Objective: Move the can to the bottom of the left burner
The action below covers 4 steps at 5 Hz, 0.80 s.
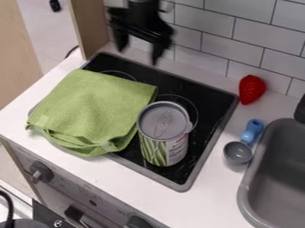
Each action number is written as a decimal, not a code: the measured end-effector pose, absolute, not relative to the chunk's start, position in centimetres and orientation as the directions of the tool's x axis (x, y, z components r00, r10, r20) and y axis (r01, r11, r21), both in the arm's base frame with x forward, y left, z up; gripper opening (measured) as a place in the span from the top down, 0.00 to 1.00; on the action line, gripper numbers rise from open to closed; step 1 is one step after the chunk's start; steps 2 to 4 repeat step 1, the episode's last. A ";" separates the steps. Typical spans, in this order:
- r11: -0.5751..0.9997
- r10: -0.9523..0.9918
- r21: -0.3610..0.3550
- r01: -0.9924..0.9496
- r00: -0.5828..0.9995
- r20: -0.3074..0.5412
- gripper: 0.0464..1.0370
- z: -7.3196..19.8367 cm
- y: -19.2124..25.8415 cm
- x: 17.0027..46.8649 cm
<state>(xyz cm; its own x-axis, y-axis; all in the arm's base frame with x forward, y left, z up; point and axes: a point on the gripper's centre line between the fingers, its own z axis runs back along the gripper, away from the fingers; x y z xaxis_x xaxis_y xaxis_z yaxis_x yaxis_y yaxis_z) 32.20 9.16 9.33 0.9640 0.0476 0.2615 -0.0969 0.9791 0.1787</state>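
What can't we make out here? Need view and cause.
All camera view:
- stove, left side: mostly under the cloth
- right ring, near part: behind the can
- can's far side: hidden by the can itself
- pincer detail: blurred
- arm: cut by top edge
- sink: cut by right edge

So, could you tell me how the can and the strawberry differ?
The can is grey-topped with a green-patterned label, while the strawberry is plain red. The can stands on the stovetop; the strawberry lies beside it on the counter.
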 end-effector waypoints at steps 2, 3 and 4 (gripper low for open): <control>0.980 0.006 0.185 -0.067 0.950 0.312 0.04 8.7 12.2 31.8; 0.980 0.006 0.185 -0.067 0.950 0.312 0.04 8.7 12.2 31.8; 0.980 0.006 0.185 -0.067 0.950 0.312 0.04 8.7 12.2 31.8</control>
